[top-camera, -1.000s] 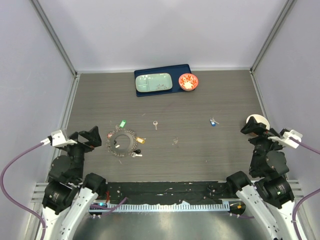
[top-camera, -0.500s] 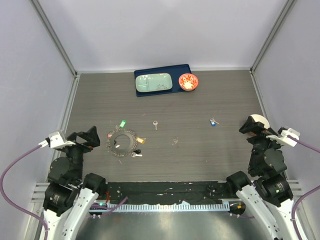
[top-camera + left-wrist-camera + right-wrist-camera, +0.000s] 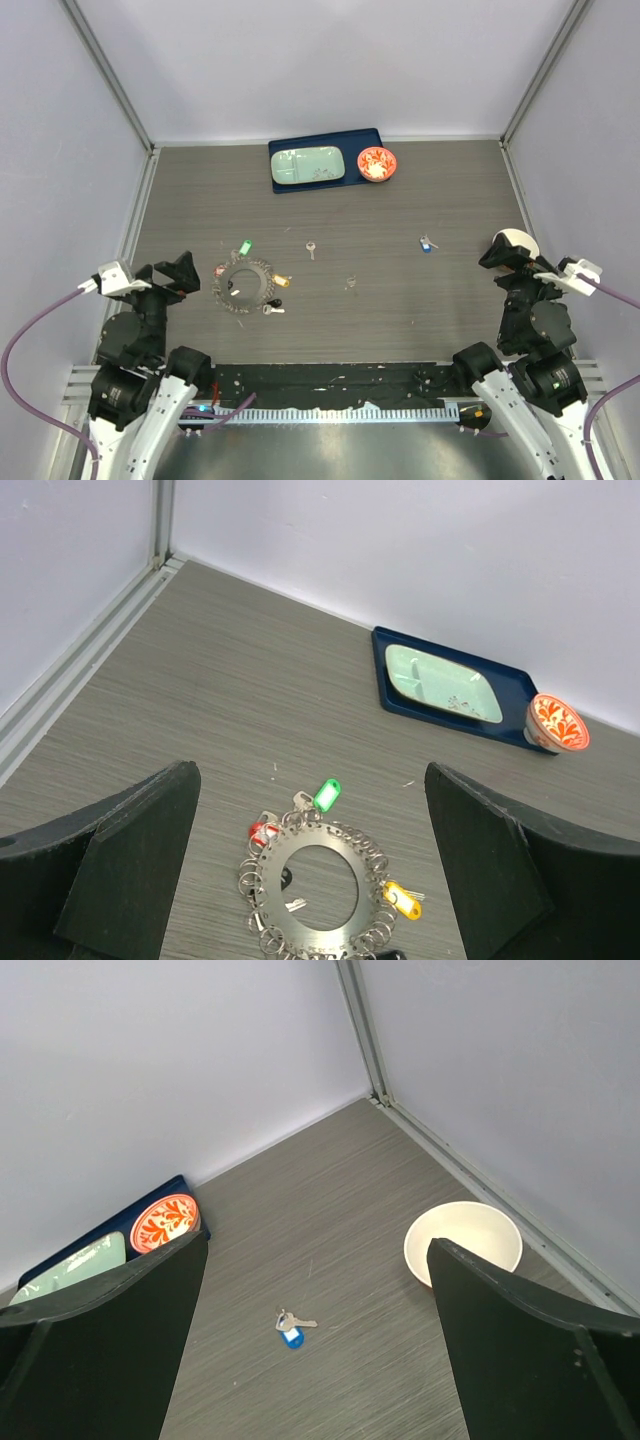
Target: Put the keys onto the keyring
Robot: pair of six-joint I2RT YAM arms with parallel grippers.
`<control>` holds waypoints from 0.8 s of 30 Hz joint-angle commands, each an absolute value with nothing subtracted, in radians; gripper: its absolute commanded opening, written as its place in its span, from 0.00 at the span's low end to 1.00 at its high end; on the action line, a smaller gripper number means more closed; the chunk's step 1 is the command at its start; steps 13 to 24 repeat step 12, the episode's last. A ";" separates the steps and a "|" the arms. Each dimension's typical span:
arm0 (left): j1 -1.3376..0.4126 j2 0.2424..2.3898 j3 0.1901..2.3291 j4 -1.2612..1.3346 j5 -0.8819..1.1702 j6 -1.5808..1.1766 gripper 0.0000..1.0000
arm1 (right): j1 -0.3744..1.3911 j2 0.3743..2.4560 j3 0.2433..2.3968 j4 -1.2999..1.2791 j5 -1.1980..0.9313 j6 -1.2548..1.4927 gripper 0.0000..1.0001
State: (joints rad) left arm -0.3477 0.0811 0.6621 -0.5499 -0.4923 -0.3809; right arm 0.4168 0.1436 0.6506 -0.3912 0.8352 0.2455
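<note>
Three keys concern me, and I place each of them from the keyring [image 3: 228, 278], which lies flat on the worktop [image 3: 400, 320] just ahead of my left jaws [image 3: 192, 275]. The yellow-headed key [image 3: 281, 281] sits at the keyring's right edge, touching its fringe of silver rings; I cannot tell whether it is threaded on or only lying against it. The plain silver key [image 3: 311, 249] lies right of the keyring and a little farther from my bases, near but apart, its long axis running roughly away from me. The blue-headed key [image 3: 426, 243] lies well to the right of the keyring, beyond the silver one, and far closer to my right jaws [image 3: 492, 255] than to my left.

Both pairs of jaws stand wide apart with nothing between them, raised off the worktop. Through my left wrist camera the keyring sits low and centred in the gap. Through my right wrist camera the blue-headed key sits centred ahead, blue head toward me and blade slanting right; it is too small to read more finely.

I judge that the right arm is the one to fetch that key: reach ahead and down, close across its narrow width, then carry it left to the keyring, which my left jaws are placed to steady.
</note>
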 commanded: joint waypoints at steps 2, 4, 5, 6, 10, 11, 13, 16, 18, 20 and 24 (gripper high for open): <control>-0.307 0.123 0.657 -0.514 -0.485 -0.365 1.00 | 0.416 0.141 0.647 -0.374 0.792 0.253 0.99; -0.284 0.120 0.657 -0.514 -0.474 -0.370 1.00 | 0.416 0.143 0.646 -0.370 0.773 0.253 0.99; -0.278 0.114 0.652 -0.511 -0.468 -0.376 1.00 | 0.416 0.143 0.646 -0.368 0.769 0.252 0.99; -0.261 0.109 0.650 -0.511 -0.460 -0.382 1.00 | 0.416 0.147 0.646 -0.365 0.759 0.250 0.99; -0.236 0.098 0.638 -0.495 -0.422 -0.399 1.00 | 0.416 0.141 0.643 -0.361 0.747 0.249 0.99; -0.235 0.107 0.640 -0.495 -0.420 -0.399 1.00 | 0.416 0.135 0.643 -0.360 0.746 0.247 0.99; -0.233 0.112 0.643 -0.497 -0.420 -0.396 0.99 | 0.416 0.133 0.641 -0.359 0.742 0.247 0.99; -0.233 0.112 0.643 -0.497 -0.420 -0.396 0.99 | 0.416 0.133 0.641 -0.359 0.742 0.247 0.99; -0.233 0.112 0.643 -0.497 -0.420 -0.396 0.99 | 0.416 0.133 0.641 -0.359 0.742 0.247 0.99; -0.233 0.112 0.643 -0.497 -0.420 -0.396 0.99 | 0.416 0.133 0.641 -0.359 0.742 0.247 0.99; -0.233 0.112 0.643 -0.497 -0.420 -0.396 0.99 | 0.416 0.133 0.641 -0.359 0.742 0.247 0.99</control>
